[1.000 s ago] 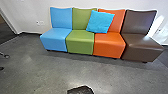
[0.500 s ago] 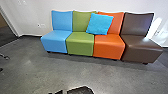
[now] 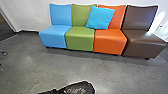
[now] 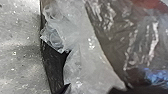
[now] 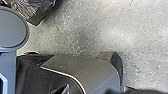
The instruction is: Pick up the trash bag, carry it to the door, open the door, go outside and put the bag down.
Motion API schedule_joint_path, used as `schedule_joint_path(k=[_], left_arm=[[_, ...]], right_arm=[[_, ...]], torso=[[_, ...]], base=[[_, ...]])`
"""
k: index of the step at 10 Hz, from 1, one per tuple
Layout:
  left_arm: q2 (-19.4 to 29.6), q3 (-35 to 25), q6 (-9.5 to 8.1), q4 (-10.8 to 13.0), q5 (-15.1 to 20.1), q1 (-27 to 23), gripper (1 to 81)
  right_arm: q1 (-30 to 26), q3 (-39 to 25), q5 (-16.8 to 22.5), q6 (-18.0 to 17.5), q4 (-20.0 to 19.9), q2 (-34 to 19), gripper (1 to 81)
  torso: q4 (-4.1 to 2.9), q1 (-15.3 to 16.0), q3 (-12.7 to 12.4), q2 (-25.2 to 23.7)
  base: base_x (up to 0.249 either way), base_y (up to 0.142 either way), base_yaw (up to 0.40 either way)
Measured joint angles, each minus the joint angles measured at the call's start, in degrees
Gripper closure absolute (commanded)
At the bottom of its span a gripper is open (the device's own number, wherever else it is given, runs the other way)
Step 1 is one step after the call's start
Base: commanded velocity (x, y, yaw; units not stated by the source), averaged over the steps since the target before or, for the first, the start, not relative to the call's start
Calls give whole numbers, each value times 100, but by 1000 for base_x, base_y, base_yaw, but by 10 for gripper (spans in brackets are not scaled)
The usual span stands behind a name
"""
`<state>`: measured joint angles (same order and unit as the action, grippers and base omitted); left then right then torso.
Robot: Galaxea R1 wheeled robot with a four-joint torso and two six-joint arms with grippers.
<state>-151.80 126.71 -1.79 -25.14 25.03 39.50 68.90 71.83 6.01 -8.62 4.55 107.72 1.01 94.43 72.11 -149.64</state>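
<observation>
Crumpled plastic of the trash bag lies close in front of my left gripper in the left wrist view, whitish and see-through beside dark, glossy folds. A piece of shiny dark plastic, perhaps the same bag, shows in the right wrist view, apart from my right gripper. At the bottom edge of the head view is a dark shape with pale marks; I cannot tell whether it is bag or arm.
Blue, green, orange and brown seats stand in a row along the white wall, with a bright blue cushion on them. Grey floor lies before them. A doorway-like opening is at far left.
The head view has shifted, first one way and then back, so the camera has moved. The dark shape at its bottom edge now shows larger and reaches farther left.
</observation>
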Motion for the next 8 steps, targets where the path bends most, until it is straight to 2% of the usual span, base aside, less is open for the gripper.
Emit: schedule_joint_path(k=[4,8], left_arm=[[-201,238,4,2,-67,-52,10],[-879,1265,67,0,-152,-45,10]], right_arm=[[-18,16,-9,0,-4,-5,10],[-35,6,-1,0,-4,35,10]], torso=[[0,61,88,-92],[0,61,92,-92]], base=[[0,0,0],[0,0,0]])
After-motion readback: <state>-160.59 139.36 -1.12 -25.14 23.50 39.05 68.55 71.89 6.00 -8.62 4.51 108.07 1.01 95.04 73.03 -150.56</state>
